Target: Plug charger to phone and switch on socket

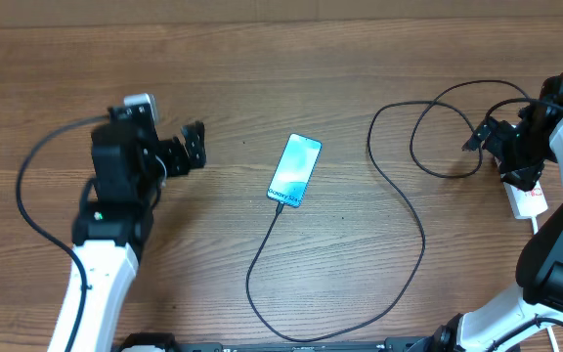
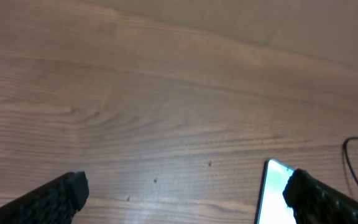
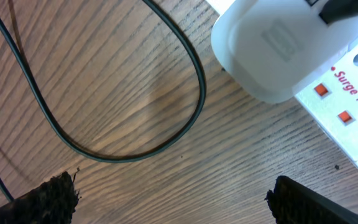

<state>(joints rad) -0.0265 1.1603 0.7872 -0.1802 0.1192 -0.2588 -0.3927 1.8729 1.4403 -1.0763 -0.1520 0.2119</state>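
The phone (image 1: 295, 170) lies face up mid-table, its screen lit; its top corner shows in the left wrist view (image 2: 273, 193). The black charger cable (image 1: 399, 196) meets the phone's lower edge, loops toward the front of the table, then runs to the right and coils near the right arm (image 3: 194, 68). The white socket strip (image 1: 528, 200) lies at the far right, mostly under the right arm; its red switches show in the right wrist view (image 3: 328, 99), with a white plug block (image 3: 269, 50) seated in it. My left gripper (image 1: 195, 147) (image 2: 185, 196) is open and empty left of the phone. My right gripper (image 1: 483, 137) (image 3: 179, 196) is open and empty beside the strip.
The wooden table (image 1: 262, 78) carries nothing else. A black arm lead (image 1: 27, 186) curves at the left. The table's back edge runs along the top of the overhead view.
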